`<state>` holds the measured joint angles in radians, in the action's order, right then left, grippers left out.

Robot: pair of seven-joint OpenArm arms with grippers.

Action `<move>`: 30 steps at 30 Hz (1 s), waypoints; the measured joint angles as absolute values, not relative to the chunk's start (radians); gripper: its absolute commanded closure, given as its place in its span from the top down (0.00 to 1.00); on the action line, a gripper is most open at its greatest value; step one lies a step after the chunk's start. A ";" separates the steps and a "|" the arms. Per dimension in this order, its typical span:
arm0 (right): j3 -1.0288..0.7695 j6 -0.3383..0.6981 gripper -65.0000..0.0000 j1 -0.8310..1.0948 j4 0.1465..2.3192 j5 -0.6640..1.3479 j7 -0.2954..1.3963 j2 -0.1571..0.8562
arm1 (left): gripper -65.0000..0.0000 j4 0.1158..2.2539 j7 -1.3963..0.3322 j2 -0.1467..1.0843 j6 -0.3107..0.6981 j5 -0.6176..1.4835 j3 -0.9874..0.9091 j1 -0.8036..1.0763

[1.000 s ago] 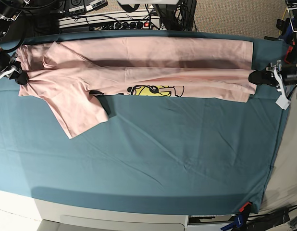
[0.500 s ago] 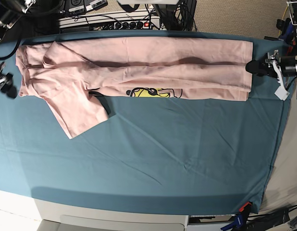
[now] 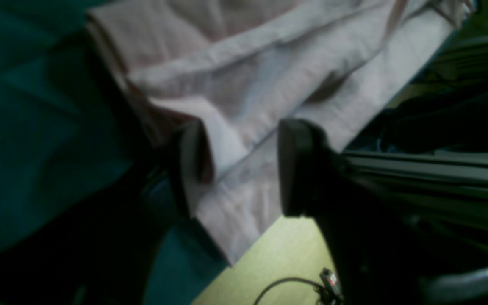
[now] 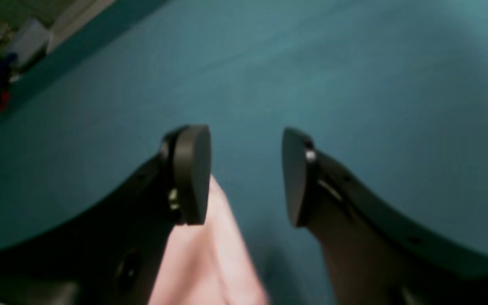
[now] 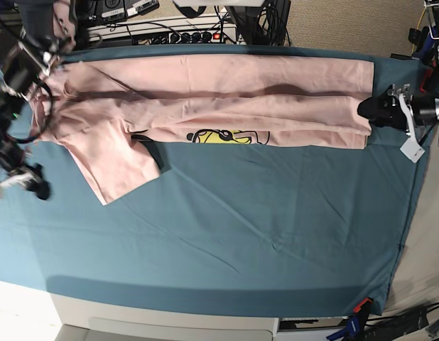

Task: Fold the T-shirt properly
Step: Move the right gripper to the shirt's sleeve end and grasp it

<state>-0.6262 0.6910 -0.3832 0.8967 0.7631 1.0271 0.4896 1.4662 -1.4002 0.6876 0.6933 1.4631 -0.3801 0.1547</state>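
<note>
Now | T-shirt (image 5: pixel 205 103) lengthwise along far edge | left tool (image 3: pixel 237 169) open | right tool (image 4: pixel 246 176) open

Left gripper (image 3: pixel 237 167) jaws apart, right gripper (image 4: pixel 244 176) jaws apart, empty

The T-shirt (image 5: pixel 226 92) is pale pink and plain, save for a yellow-and-black graphic (image 5: pixel 218 136) peeping out at its folded edge. The worktop cloth (image 5: pixel 241 227) is plain teal. Both claws' pads (image 4: pixel 191 173) look black, though the wrist views are blurred
</note>
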 measured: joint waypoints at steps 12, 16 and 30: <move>-0.562 0.650 0.43 -0.548 0.554 0.707 0.986 0.392 | 0.46 1.466 -1.403 0.688 0.693 1.460 -0.380 0.158; -0.564 0.645 0.43 -0.554 0.557 0.655 0.968 0.355 | 0.46 1.466 -1.403 0.688 0.693 1.460 -0.380 0.158; -0.563 0.685 0.00 -0.519 0.683 0.788 1.208 0.328 | 0.46 1.466 -1.402 0.688 0.693 1.460 -0.380 0.158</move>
